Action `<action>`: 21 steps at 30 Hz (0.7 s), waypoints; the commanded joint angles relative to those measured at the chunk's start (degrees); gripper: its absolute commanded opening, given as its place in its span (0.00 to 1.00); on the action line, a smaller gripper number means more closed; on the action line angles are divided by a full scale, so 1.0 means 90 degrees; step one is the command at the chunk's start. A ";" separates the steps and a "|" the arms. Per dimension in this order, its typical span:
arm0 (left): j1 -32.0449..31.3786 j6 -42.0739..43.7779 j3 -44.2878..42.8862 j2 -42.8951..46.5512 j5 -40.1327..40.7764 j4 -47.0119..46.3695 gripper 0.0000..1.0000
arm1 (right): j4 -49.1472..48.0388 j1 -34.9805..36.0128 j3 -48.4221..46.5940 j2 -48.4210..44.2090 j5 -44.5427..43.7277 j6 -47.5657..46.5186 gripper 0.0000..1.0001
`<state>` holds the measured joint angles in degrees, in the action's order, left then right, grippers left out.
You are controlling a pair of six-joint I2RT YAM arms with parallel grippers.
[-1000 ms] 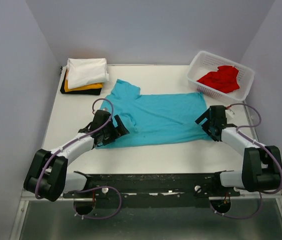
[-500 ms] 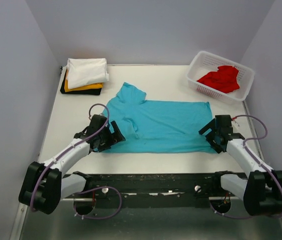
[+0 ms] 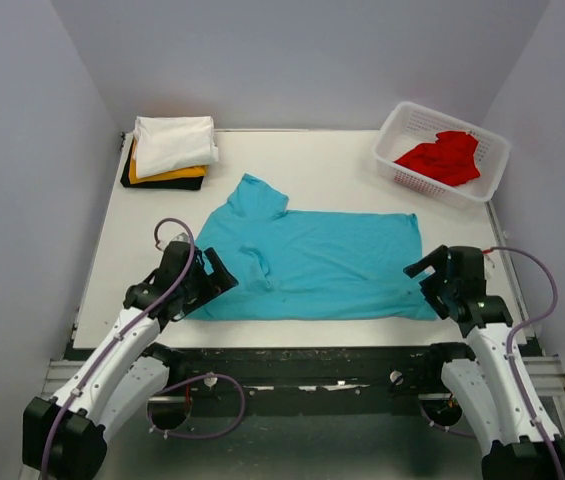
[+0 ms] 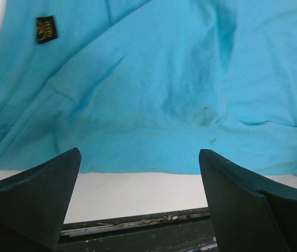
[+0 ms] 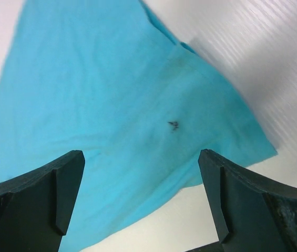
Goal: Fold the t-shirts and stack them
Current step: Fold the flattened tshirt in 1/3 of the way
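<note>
The teal t-shirt (image 3: pixel 312 265) lies spread flat across the table's near half, its lower hem close to the front edge. My left gripper (image 3: pixel 212 280) sits at the shirt's near left corner. In the left wrist view (image 4: pixel 137 194) it is open and empty over the shirt's near edge, at the hem (image 4: pixel 153 79). My right gripper (image 3: pixel 427 285) is at the near right corner. In the right wrist view (image 5: pixel 140 205) it is open and empty above the shirt's edge (image 5: pixel 111 105). The white t-shirt (image 3: pixel 174 143), yellow-orange t-shirt (image 3: pixel 167 175) and black t-shirt (image 3: pixel 152 184) lie folded in a stack.
The folded stack sits at the back left corner. A white lattice basket (image 3: pixel 402 120) at the back right holds the crumpled red t-shirt (image 3: pixel 445 157). The dark front rail (image 4: pixel 137 220) runs just below the shirt's hem. Grey walls close in both sides.
Both arms have drawn back toward the near edge, and the teal shirt has slid toward the front with them. It now lies flatter.
</note>
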<state>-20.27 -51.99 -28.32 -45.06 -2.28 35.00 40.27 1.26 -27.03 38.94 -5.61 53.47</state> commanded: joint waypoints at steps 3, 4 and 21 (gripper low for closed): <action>-0.0470 0.0035 -0.0088 -0.0429 -0.1271 -0.2310 0.99 | -0.1096 -0.0028 -0.0186 0.0268 0.1315 -0.0582 1.00; -0.0575 0.0013 -0.0145 -0.0786 -0.1433 -0.2750 0.99 | -0.1542 -0.0016 -0.0077 0.0587 0.1668 -0.0589 1.00; -0.1486 -0.0580 0.0049 -0.3026 -0.0909 -0.3238 0.99 | -0.2861 0.2437 0.0694 0.2658 0.0810 -0.0500 1.00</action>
<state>-32.97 -53.95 -33.93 -75.42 -13.39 5.52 9.85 22.92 -25.08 64.16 4.32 48.21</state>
